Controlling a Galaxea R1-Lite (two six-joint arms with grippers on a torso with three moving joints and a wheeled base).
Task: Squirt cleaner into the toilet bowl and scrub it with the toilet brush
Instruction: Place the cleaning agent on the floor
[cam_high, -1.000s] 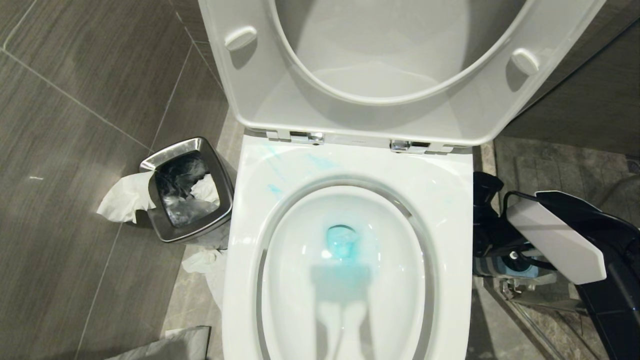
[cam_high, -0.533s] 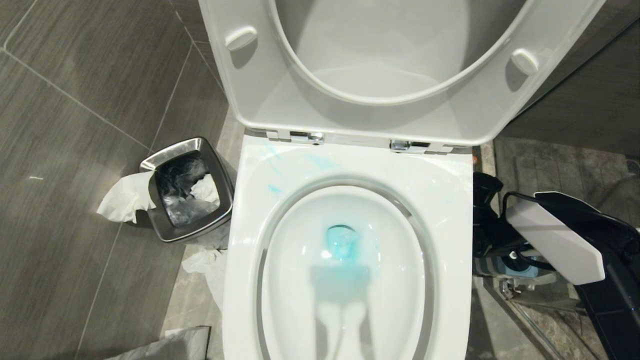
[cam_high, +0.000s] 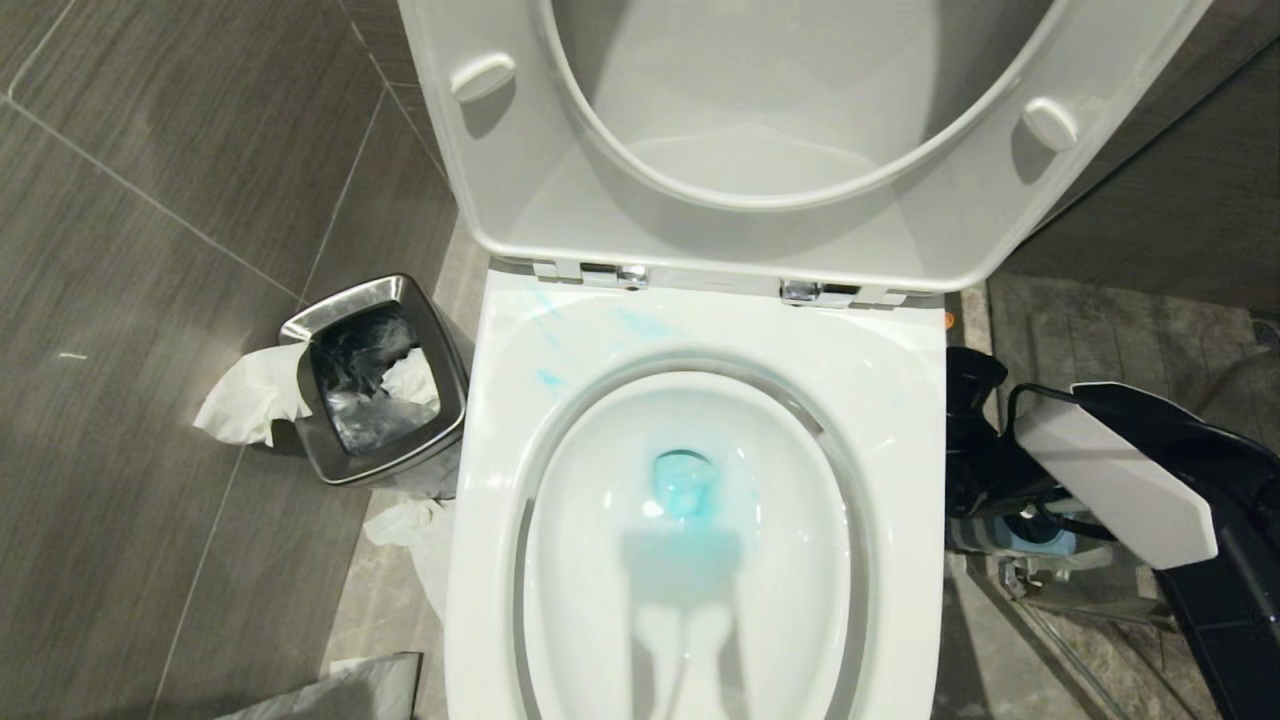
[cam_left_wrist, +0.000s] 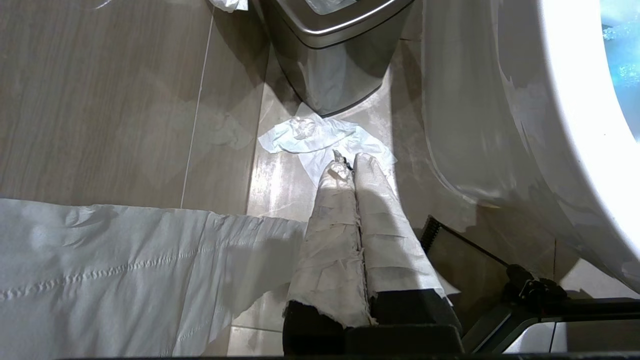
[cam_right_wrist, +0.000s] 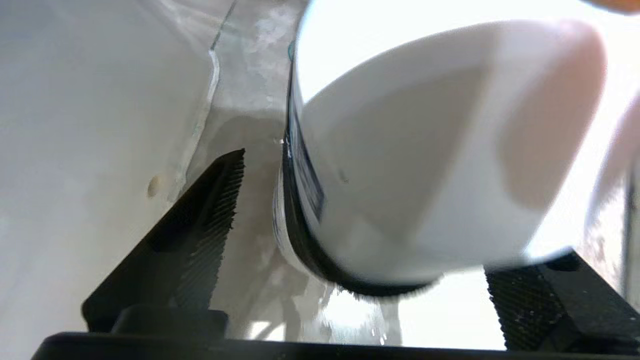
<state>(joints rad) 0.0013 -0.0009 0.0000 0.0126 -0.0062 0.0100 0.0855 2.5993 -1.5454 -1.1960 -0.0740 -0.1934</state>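
Head view showed the toilet bowl (cam_high: 690, 560) directly below the camera, its long oval running away from the robot toward the raised seat and lid (cam_high: 800, 130), which stood upright against the back. Blue liquid pooled at the drain, and faint blue streaks marked the rear left of the white rim. A small steel bin (cam_high: 375, 380) stood on the floor just left of the toilet, with crumpled paper (cam_high: 250, 395) hanging over its near-left edge and more paper on the floor beside the toilet base.

The floor (cam_high: 150, 250) was large grey-brown tile with thin pale joints; to the right of the toilet it changed to rougher stone-look tile.

The right gripper (cam_right_wrist: 360, 240) was low beside the right flank of the toilet. Its ribbed black fingers (cam_right_wrist: 210, 215) stood apart on either side of the cleaner (cam_right_wrist: 410, 165), with a visible gap between the near finger and the bottle. The white bottle with its dark label band filled the space between them; which end pointed up could not be told from so close. Head view gave only a partial sight of this spot behind the arm.

The left gripper (cam_left_wrist: 350, 165) hung over the floor near the bin, its paper-wrapped fingers pressed together and holding nothing. A sheet of white paper (cam_left_wrist: 125, 270) lay beside it.
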